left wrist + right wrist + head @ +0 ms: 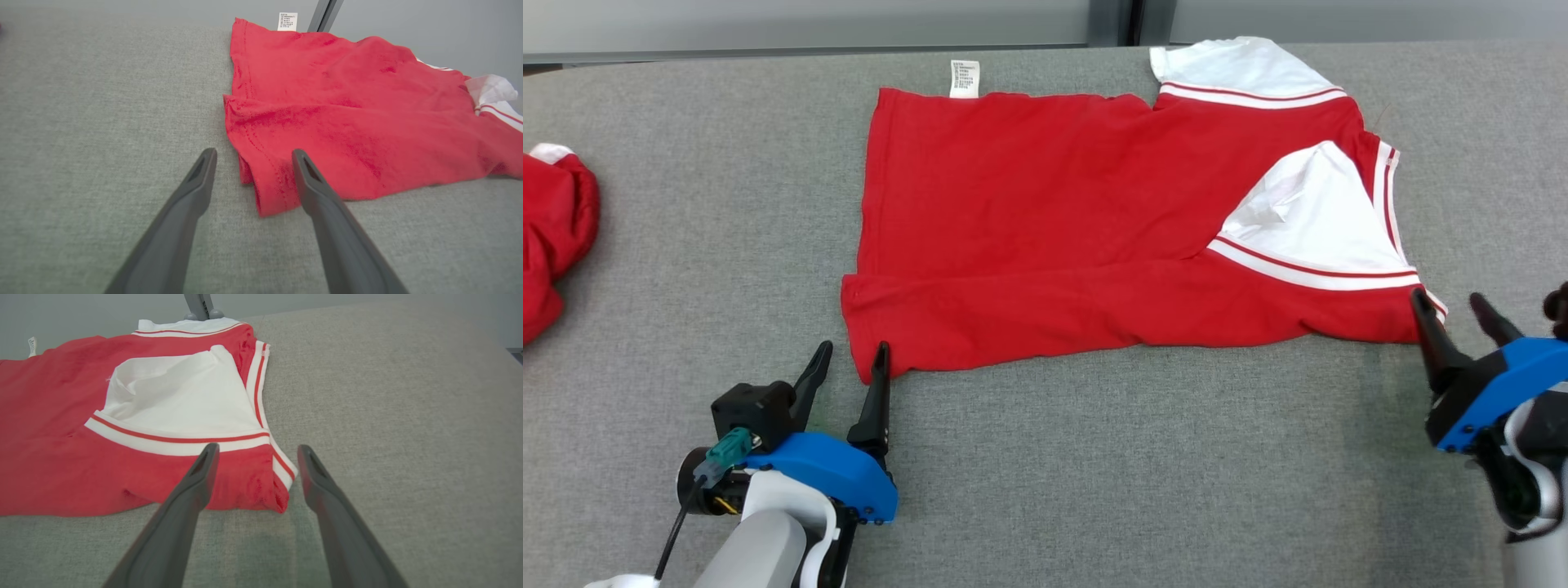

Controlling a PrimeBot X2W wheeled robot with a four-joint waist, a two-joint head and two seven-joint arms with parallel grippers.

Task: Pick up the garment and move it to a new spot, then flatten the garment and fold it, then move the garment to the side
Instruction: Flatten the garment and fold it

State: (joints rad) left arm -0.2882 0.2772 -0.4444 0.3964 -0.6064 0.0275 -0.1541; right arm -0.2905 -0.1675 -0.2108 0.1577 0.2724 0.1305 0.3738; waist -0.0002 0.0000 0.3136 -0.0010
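Garment (1054, 220) on table (1094, 474); left hand (854, 346), right hand (1446, 296) agape beside corners.

Left gripper (854, 346): two long dark grey fingers (876, 400), tapering to points, with a narrow slot (197, 169) near each tip.
Blue shell (829, 474): rounded bright blue cover at the fingers' base, with small dark screw heads along its lower edge.
Black block (752, 408): boxy, just above the blue shell.
Teal connector (729, 447): beside the blue shell, with a thin black cable (674, 531) trailing from it.
Forearm (760, 547): smooth pale grey and white, below the blue shell.
Right gripper (1446, 296): same dark fingers, blue cover and white casing.
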